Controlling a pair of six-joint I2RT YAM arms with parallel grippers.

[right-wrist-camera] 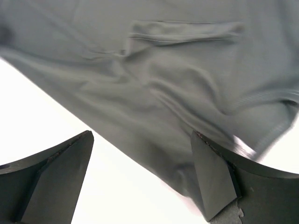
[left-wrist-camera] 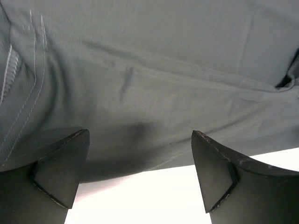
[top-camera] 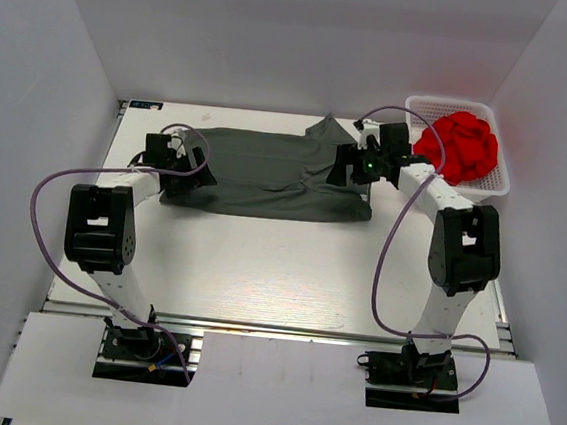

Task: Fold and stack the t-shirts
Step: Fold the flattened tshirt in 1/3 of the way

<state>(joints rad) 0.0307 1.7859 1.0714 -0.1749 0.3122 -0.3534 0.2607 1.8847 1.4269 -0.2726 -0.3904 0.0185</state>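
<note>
Charcoal-grey cloth fills most of the far half of the white tabletop (top-camera: 278, 272). At its left end the left tool (top-camera: 189, 168) sits low over the t-shirt (top-camera: 267, 171), released, nothing between its fingers. Its wrist view shows the left tool (left-wrist-camera: 140, 132) straddling the near edge of the t-shirt (left-wrist-camera: 154, 70), with hem stitching running along the left side. The shirt lies roughly flat as a wide band, one flap sticking out toward the far edge. At its right end the right tool (top-camera: 343, 168) is likewise spread wide and holds nothing. Seen from the wrist, the right tool (right-wrist-camera: 142, 133) frames a rumpled corner of the t-shirt (right-wrist-camera: 154, 84). In the far right corner stands a white basket (top-camera: 450, 101) with red cloth (top-camera: 461, 144) in it.

Risks, as I judge them: the fabric looks thin and soft, so a pinch may catch only the top layer, or several, and the fold would come out crooked. If one tool grips nearer the edge than the other, lifting could skew the shirt. The right end's creases may get pressed in.

From above, both arms cover the shirt's ends. How many layers lie there I cannot tell. The right wrist view is blurred at its right edge. Whether the red cloth is another shirt is unclear.
</note>
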